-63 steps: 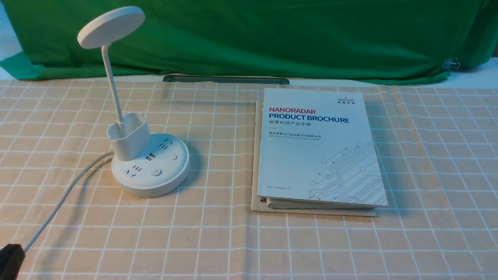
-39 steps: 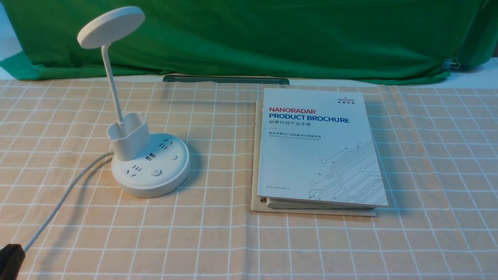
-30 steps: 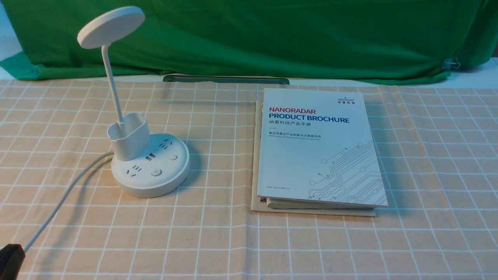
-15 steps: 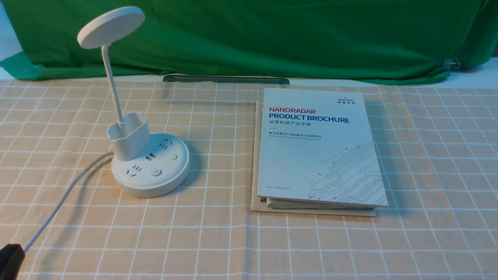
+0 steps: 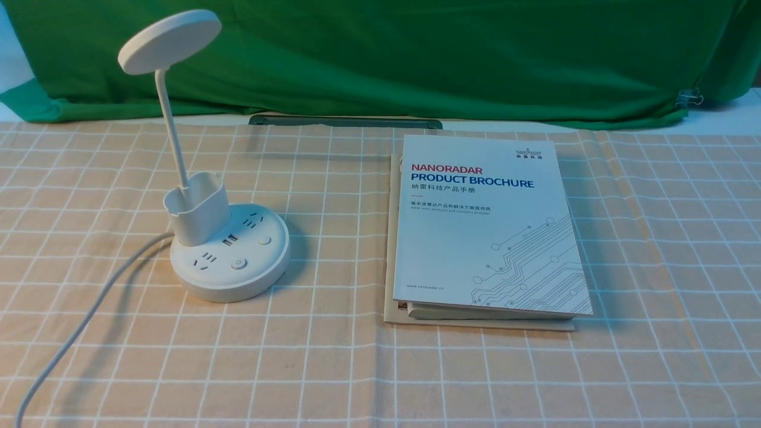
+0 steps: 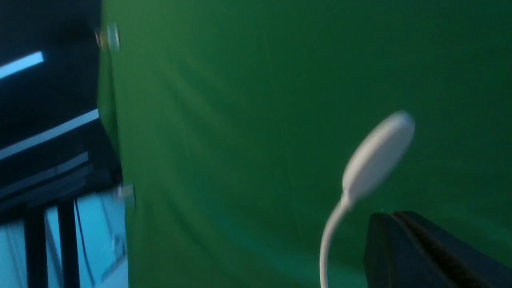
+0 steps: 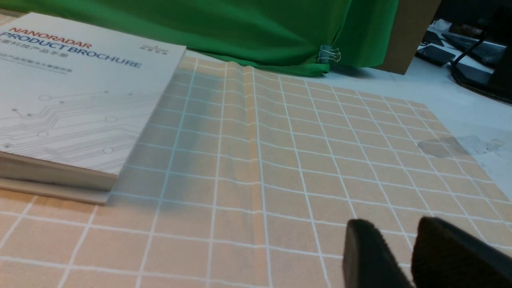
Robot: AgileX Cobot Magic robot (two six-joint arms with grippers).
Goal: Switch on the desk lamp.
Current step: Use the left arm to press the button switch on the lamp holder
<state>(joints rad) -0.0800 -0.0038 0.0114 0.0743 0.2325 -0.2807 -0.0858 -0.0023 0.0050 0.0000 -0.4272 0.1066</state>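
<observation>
The desk lamp (image 5: pixel 229 261) stands on the left of the checked tablecloth, unlit, with its disc head (image 5: pixel 169 40) up on a thin neck. A small cup and round buttons (image 5: pixel 239 263) sit on its round base, and its white cord (image 5: pixel 89 315) runs toward the front left corner. Neither gripper shows in the front view. The blurred left wrist view shows my left gripper (image 6: pixel 394 216) shut and empty, up in the air, with the lamp head (image 6: pixel 378 156) just beyond it. Low over the cloth on the right, my right gripper (image 7: pixel 396 224) is open by a narrow gap, holding nothing.
A white product brochure (image 5: pixel 484 226) lies on a stack right of centre; it also shows as the brochure (image 7: pixel 72 92) beside my right gripper. A green cloth (image 5: pixel 416 53) hangs along the back. A dark flat bar (image 5: pixel 345 121) lies at the table's far edge.
The black tip of my left gripper, at the bottom left corner of the front view until half a second ago, has left that view. Lamp and brochure have not moved.
</observation>
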